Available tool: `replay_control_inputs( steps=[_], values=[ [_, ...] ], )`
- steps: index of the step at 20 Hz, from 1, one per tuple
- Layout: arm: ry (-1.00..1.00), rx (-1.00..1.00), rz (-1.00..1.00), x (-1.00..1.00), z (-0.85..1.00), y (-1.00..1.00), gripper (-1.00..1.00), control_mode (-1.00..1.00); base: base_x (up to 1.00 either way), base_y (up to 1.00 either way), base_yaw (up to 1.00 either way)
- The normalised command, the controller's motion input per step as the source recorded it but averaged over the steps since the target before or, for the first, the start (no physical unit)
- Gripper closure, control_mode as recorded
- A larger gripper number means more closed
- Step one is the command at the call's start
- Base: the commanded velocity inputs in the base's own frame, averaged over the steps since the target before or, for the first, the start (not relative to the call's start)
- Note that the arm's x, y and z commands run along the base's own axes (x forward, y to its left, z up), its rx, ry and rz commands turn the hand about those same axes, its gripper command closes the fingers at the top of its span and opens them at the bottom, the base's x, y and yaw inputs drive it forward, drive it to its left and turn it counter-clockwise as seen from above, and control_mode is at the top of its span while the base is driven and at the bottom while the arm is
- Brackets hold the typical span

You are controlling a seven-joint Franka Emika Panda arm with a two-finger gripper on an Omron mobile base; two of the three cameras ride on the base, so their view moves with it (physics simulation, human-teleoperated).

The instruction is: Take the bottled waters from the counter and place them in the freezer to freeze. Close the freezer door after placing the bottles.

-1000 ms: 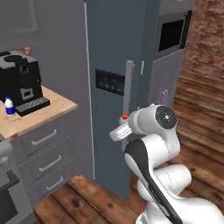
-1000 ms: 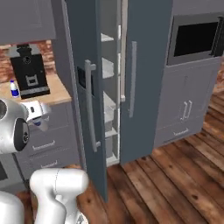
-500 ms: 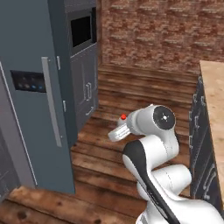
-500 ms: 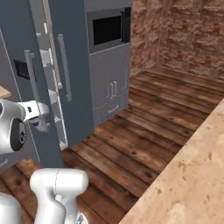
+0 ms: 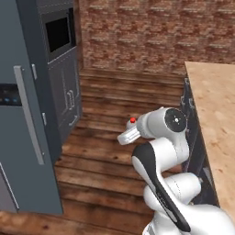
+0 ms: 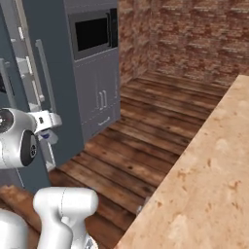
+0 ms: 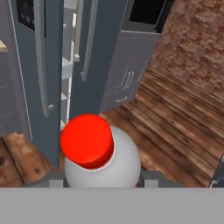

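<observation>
My gripper is shut on a clear-grey water bottle with a red cap, seen from above in the hand view. In the left base view the same bottle sticks out leftward from the hand, red cap up. The slate-grey freezer stands at the left. Its freezer door, with the bar handle and black dispenser panel, is swung open. Pale shelves show in the gap between the two doors. The bottle hangs over the wood floor, to the right of the freezer and apart from it.
A grey wall-oven cabinet with a black oven window stands just past the freezer. A light wood countertop runs along the right side, close to the arm. Brick wall at the back; open wood floor lies between.
The whole picture has swung: the base has turned right, so the freezer has slid to the left and the right-hand countertop has come in. The bottle stays gripped.
</observation>
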Motion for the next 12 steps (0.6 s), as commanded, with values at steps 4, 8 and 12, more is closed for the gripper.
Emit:
replay_control_inputs(
  steps=[4, 8, 12],
  values=[
    [0.0, 0.0, 0.0, 0.0, 0.0, 0.0, 1.0, 1.0, 0.87, -0.05, -0.03],
    [0.0, 0.0, 0.0, 0.0, 0.0, 0.0, 1.0, 1.0, 0.95, -0.14, -0.17],
    [0.0, 0.0, 0.0, 0.0, 0.0, 0.0, 1.0, 1.0, 1.0, -0.49, -0.14]
  ],
)
